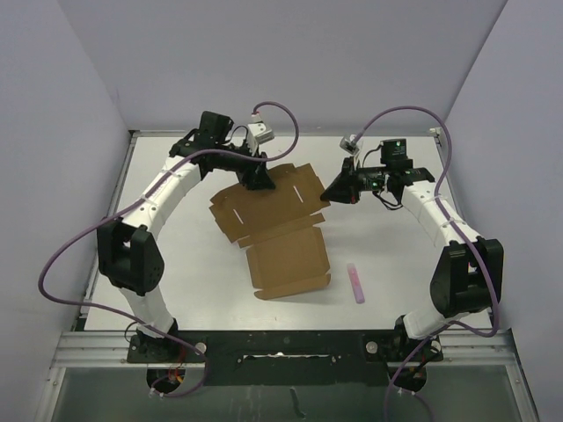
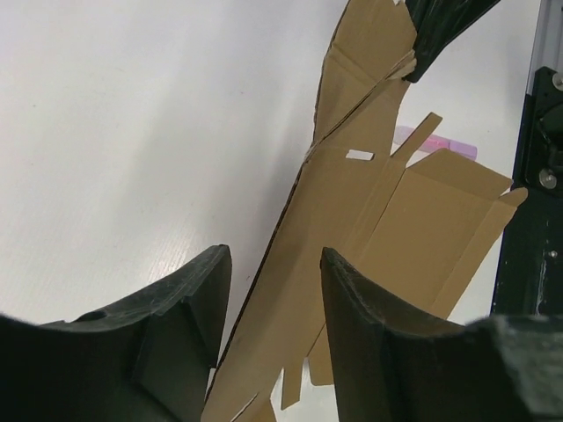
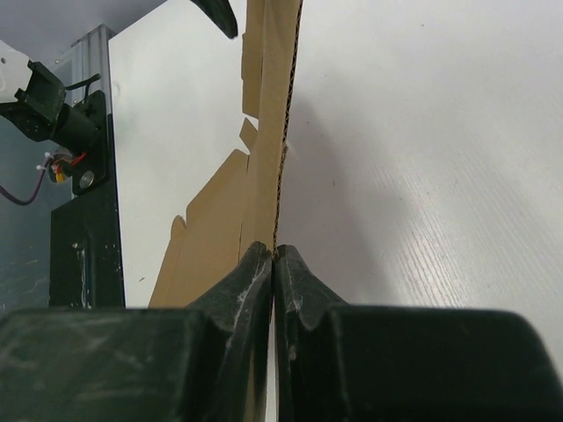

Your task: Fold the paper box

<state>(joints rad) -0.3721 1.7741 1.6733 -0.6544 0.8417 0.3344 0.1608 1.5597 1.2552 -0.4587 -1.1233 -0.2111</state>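
So the white worktop [image 1: 176, 264] has the paper box [image 1: 281, 255] held up above mid-table. Its near half hangs open, and the far panel with the slots is tipped up between the two arms. The right gripper [image 3: 274, 255] is pinched tight on the right-hand edge of that raised panel. The left gripper [image 2: 273, 264] is roughly half open and straddles the panel's other edge, with a gap showing, so it isn't clamped. A little pink stick [image 1: 357, 283] lies just right of the box.
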